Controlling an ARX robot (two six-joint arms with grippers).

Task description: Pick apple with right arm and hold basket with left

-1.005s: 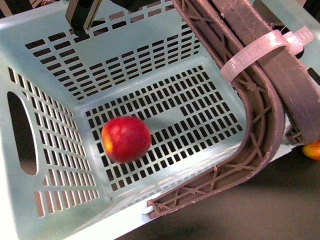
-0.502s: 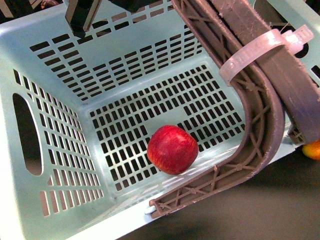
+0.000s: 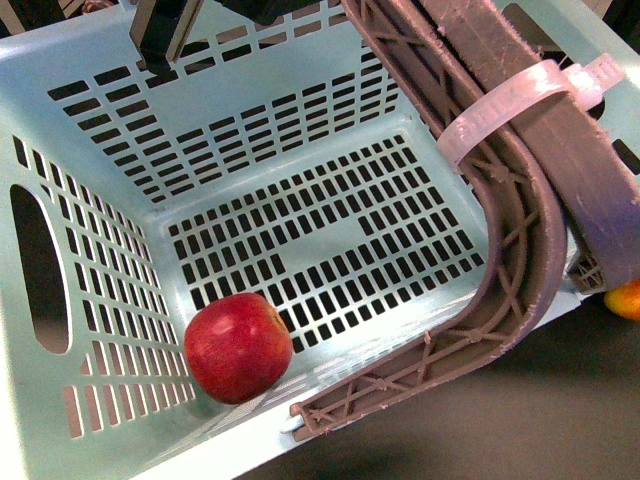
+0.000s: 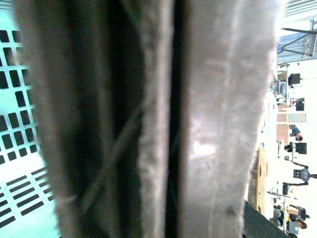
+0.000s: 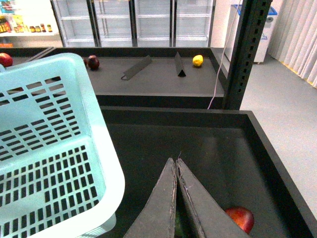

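The deep red apple (image 3: 238,347) lies inside the mint-turquoise basket (image 3: 90,290), on the slotted floor in the near left corner, against the wall. The brown ribbed handles (image 3: 520,230), bound by a white zip tie (image 3: 510,100), cross the right side. In the left wrist view the handles (image 4: 208,124) fill the picture at close range; my left gripper is shut on them and its fingers do not show. My right gripper (image 5: 177,159) is shut and empty, over a dark bin beside the basket's rim (image 5: 111,163).
An orange-yellow and red fruit (image 3: 625,298) lies outside the basket at the right. A red fruit (image 5: 241,218) sits in the dark bin under my right gripper. A black post (image 5: 245,54) stands behind it. A yellow fruit (image 5: 197,60) lies on the far shelf.
The apple has rolled over the basket floor, first to the right toward the handles, then back to the near left corner. The basket has shifted a little.
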